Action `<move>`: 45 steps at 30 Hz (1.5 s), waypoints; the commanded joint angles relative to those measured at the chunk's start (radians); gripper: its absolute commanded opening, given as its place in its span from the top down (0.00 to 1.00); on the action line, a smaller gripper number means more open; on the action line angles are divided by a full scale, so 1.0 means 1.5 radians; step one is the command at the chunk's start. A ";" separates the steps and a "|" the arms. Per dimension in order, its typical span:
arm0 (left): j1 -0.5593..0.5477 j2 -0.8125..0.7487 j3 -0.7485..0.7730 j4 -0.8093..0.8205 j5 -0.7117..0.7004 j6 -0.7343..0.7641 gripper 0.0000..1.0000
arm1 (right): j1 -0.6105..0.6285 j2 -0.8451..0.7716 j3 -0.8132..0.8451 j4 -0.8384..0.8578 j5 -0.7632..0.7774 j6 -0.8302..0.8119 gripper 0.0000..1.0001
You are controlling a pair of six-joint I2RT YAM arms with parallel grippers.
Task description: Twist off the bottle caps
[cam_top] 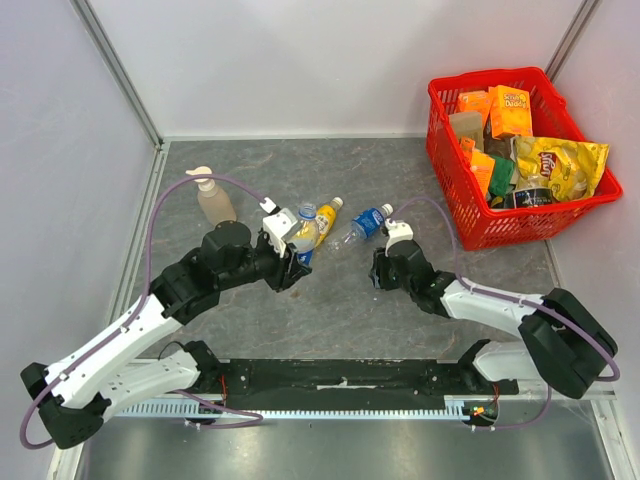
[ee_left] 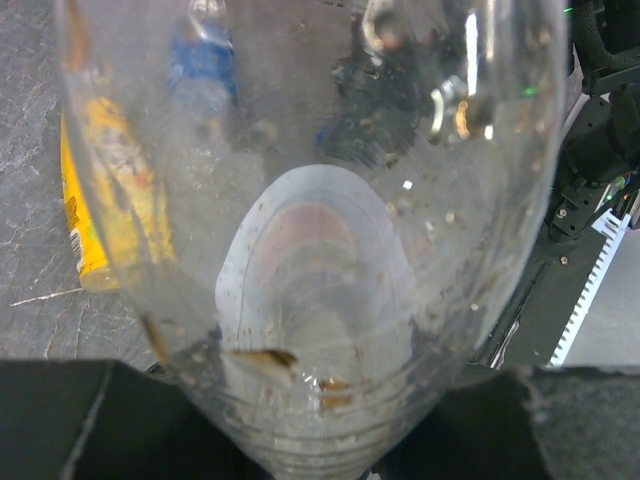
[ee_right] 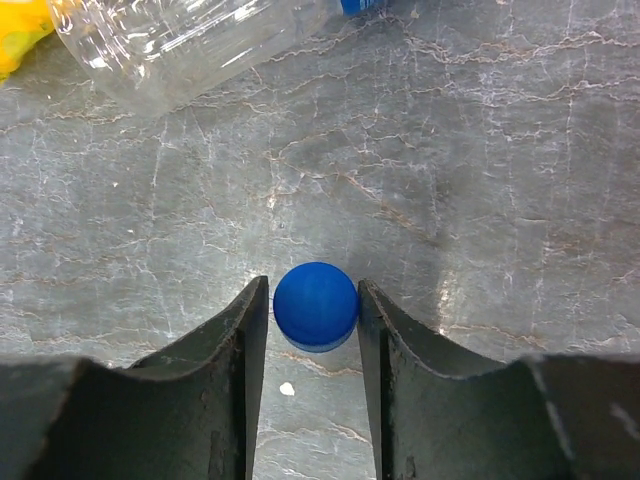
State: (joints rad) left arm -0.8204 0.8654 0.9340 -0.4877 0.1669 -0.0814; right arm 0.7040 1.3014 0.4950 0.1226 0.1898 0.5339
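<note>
My left gripper (cam_top: 290,262) is shut on a clear bottle (cam_top: 303,232) with a blue label and holds it tilted above the table. The bottle fills the left wrist view (ee_left: 320,250), with the fingers showing along the bottom. My right gripper (ee_right: 314,300) sits low over the table with the blue cap (ee_right: 316,305) loose between its fingertips. In the top view the cap is hidden under that gripper (cam_top: 383,270). The juice bottle (cam_top: 325,222) with its white cap (cam_top: 337,203) and the second clear bottle (cam_top: 368,222) with its white cap (cam_top: 386,210) lie on the table between the arms.
A beige pump soap dispenser (cam_top: 213,200) stands at the back left. A red basket (cam_top: 452,205) of snack packs stands at the back right. The lying clear bottle (ee_right: 190,45) is just ahead of my right gripper. A black rail runs along the near edge.
</note>
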 commanded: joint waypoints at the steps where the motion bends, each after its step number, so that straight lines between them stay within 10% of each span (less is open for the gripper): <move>1: 0.000 -0.012 0.019 -0.006 0.000 0.017 0.69 | 0.001 -0.031 -0.006 0.025 0.014 0.011 0.44; 14: -0.002 -0.014 0.016 -0.022 -0.005 0.016 0.69 | 0.002 -0.121 0.037 -0.027 -0.012 -0.019 0.02; 27: -0.001 -0.031 0.012 -0.027 0.036 0.031 0.69 | -0.001 -0.259 0.109 0.012 -0.258 -0.038 0.02; 37: -0.001 0.001 0.007 -0.027 0.101 0.053 0.68 | 0.000 -0.242 0.149 0.295 -0.554 0.067 0.02; 45: -0.001 0.007 0.003 -0.025 0.138 0.074 0.68 | 0.000 -0.170 0.182 0.436 -0.569 0.170 0.02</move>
State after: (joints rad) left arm -0.8204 0.8757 0.9340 -0.5442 0.3161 -0.0315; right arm 0.7033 1.0069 0.7151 0.6117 -0.6182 0.6956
